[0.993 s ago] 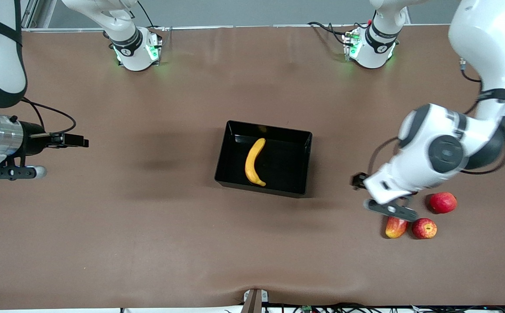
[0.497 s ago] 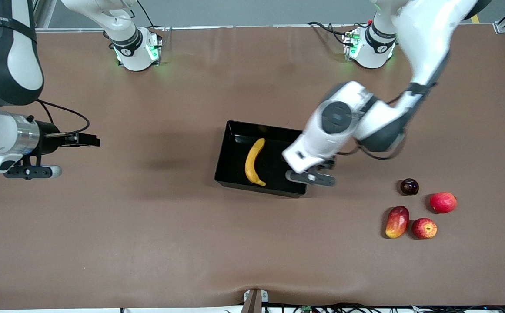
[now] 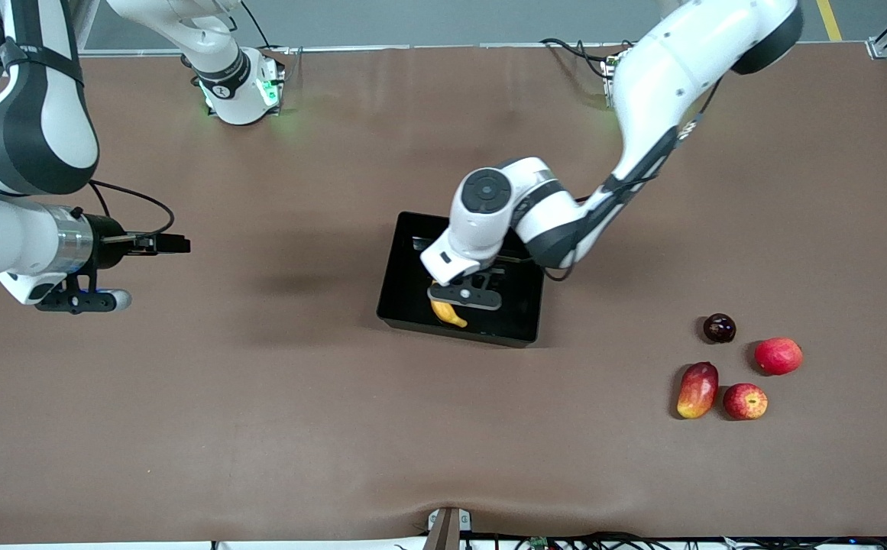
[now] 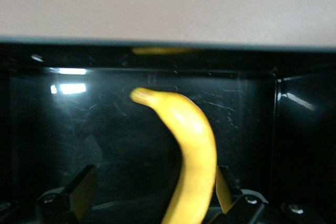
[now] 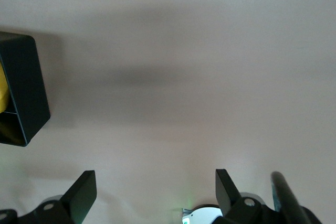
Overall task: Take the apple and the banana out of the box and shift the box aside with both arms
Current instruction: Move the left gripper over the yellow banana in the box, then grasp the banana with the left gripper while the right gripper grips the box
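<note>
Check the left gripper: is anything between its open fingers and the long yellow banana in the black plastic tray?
Nothing visible. The left gripper hangs open over the banana inside the tray, one finger on each side.

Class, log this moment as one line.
left gripper: open over yellow curved banana in glossy black plastic box | right gripper: open, waiting

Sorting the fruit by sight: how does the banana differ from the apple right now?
The banana is long, curved and plain yellow; the apple is small, round and red with yellowish patches. The banana lies in the box under the open left gripper; the apple sits on the bare table beside a mango. Neither is held.
</note>
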`<state>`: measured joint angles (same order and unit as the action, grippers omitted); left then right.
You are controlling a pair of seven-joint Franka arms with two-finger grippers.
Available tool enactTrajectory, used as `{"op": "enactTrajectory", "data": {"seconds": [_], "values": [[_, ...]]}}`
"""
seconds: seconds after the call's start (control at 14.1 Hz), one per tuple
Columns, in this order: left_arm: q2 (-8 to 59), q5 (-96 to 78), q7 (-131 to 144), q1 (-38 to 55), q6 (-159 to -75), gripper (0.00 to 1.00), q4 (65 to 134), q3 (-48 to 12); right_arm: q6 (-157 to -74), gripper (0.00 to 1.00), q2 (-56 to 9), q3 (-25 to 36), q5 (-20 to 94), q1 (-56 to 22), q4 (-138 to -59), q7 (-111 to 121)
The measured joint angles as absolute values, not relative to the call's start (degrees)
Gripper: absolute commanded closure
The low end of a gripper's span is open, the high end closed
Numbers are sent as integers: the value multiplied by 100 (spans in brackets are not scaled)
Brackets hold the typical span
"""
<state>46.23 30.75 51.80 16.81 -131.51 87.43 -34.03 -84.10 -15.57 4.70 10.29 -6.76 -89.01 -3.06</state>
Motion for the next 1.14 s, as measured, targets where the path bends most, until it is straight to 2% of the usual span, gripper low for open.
{"op": "enactTrajectory", "data": {"seconds": [0.21,0.57,0.64,0.78,0.85,0.92,0.99,1.14], "values": [[4775,3076,5273,2135,-13464,0,8726,-3029,-8431,0,-1558,468,1142,-718,-9053,-307],[5022,3076,5273,2325,-13822,0,8722,-2874,-8914,0,-1558,463,1213,-775,-9575,-307],[5043,3076,5273,2383,-13835,6,8721,-2819,-9012,0,-1556,461,1216,-823,-9668,-307],[5062,3077,5273,2510,-13842,24,8718,-2676,-9198,0,-1548,458,1219,-956,-9811,-371],[5072,3077,5273,2563,-13845,44,8716,-2615,-9256,0,-1541,457,1221,-1033,-9848,-464],[5082,3078,5273,2603,-13848,85,8716,-2574,-9315,0,-1535,454,1222,-1119,-9869,-589],[5088,3079,5273,2620,-13851,100,8715,-2557,-9385,0,-1530,451,1223,-1206,-9876,-732],[5088,3079,5273,2624,-13857,100,8697,-2552,-9516,0,-1527,445,1224,-1393,-9888,-1004]]}}
